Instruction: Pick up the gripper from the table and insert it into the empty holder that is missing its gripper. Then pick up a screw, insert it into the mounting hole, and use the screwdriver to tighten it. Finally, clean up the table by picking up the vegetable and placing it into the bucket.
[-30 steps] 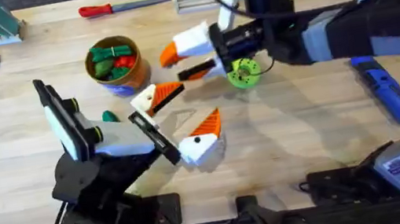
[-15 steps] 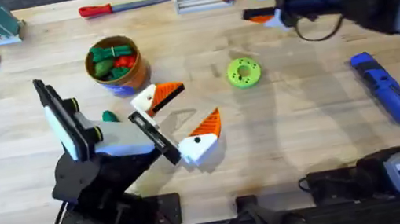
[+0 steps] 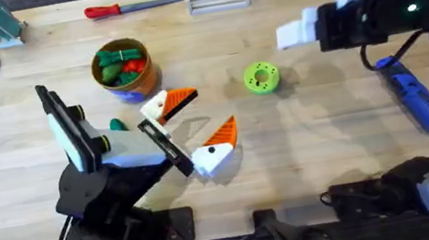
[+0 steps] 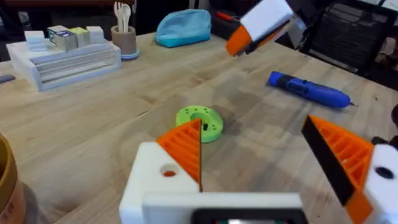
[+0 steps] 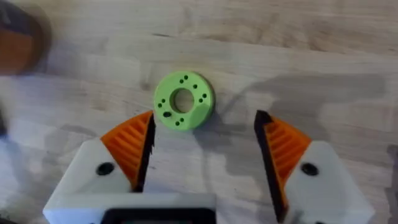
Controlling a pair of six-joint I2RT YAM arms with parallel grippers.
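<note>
1. The bucket (image 3: pixel 121 67) sits at ten o'clock, vegetables inside.
2. The left gripper (image 3: pixel 196 129) rests mid-table, fingers wide apart, holding nothing.
3. The green disc (image 3: pixel 261 78) lies at one o'clock.
4. The right gripper (image 5: pixel 205 152) hovers spread wide, empty.
5. The blue screwdriver (image 3: pixel 414 95) lies at three o'clock.

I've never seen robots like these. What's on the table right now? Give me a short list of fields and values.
left gripper: open, holding nothing, low over the table
right gripper: open, empty, raised above the green disc
blue screwdriver: lying on the table, right side
bucket: holds green and red toy pieces
dark-green vegetable: on the table beside the left arm
red-handled screwdriver: at the far edge
</note>
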